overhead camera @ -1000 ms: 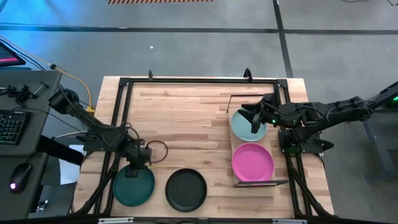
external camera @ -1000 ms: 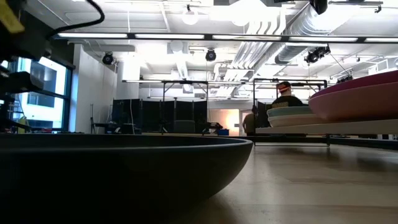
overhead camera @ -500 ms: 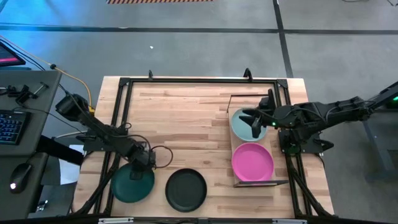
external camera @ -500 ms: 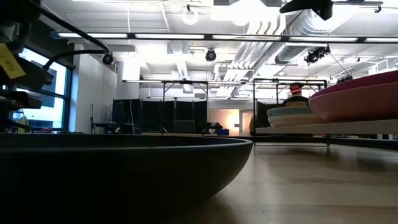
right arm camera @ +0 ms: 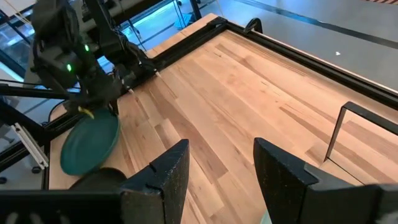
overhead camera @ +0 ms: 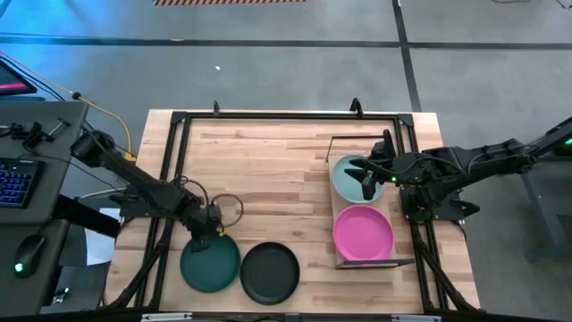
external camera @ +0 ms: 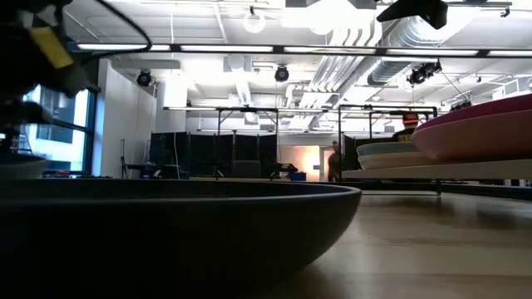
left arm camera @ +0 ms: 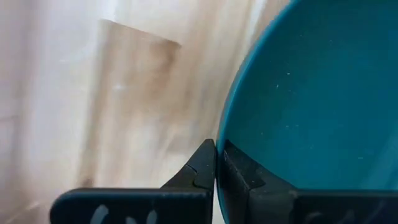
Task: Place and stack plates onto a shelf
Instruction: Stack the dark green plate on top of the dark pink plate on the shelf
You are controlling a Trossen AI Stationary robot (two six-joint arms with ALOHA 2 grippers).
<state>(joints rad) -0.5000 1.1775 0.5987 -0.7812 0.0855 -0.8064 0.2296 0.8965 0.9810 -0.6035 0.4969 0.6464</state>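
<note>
The dark green plate (overhead camera: 211, 266) lies at the table's near left, right beside the black plate (overhead camera: 270, 273). My left gripper (overhead camera: 206, 240) is shut on its far rim. The shelf (overhead camera: 338, 208) on the right carries the pale teal plate (overhead camera: 349, 183) at its far end and the magenta plate (overhead camera: 363, 233) at its near end. My right gripper (overhead camera: 365, 176) hovers open over the pale teal plate, with nothing between its fingers (right arm camera: 168, 168). In the right wrist view the dark green plate (right arm camera: 90, 144) shows under the left arm. My left gripper (left arm camera: 217, 171) pinches the dark green plate's rim (left arm camera: 221, 138) on the plate's far side, one finger inside the plate and one outside. The fingers slant down from the table's far left. Whether the plate rests flat or is tipped up, I cannot tell.
The black plate (external camera: 166, 232) fills the foreground of the low view. A black frame (overhead camera: 286, 116) runs around the plank tabletop, and the shelf's wire frame (overhead camera: 332, 148) stands up at its far end. Bare wood (overhead camera: 268, 179) lies between the arms.
My left gripper has shut on the dark green plate's far rim. The plate has shifted right and now sits against the black plate.
</note>
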